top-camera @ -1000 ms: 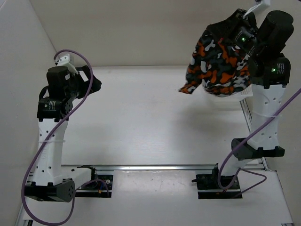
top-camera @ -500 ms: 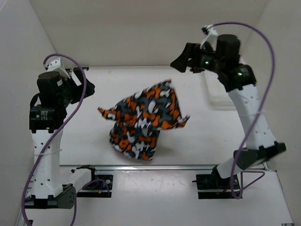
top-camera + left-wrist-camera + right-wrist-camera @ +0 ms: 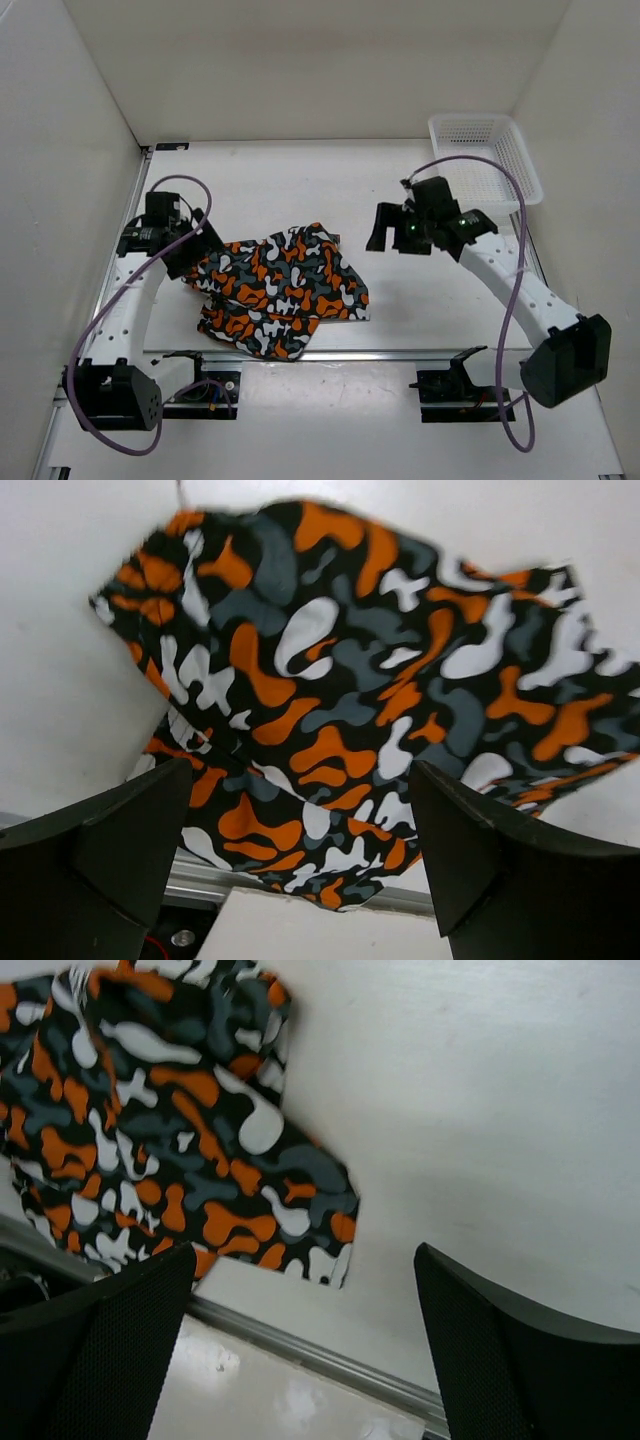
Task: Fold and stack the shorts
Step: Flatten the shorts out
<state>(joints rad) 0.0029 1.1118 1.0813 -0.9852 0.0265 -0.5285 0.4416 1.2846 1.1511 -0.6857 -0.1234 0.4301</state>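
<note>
Top external: orange-black camouflage cloth shorts (image 3: 280, 290) sit rumpled at silver metal rail (image 3: 400, 353), nothing folded yet; left gripper (image 3: 190, 255) and right gripper (image 3: 383, 232) both wide, empty.

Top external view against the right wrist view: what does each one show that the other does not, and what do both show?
Only the top view: the white basket at the far right corner, and the left gripper beside the shorts. Only the right wrist view: the shorts' cloth from close up. Both: the right gripper open and empty, and the shorts crumpled on the table by the metal rail.
</note>
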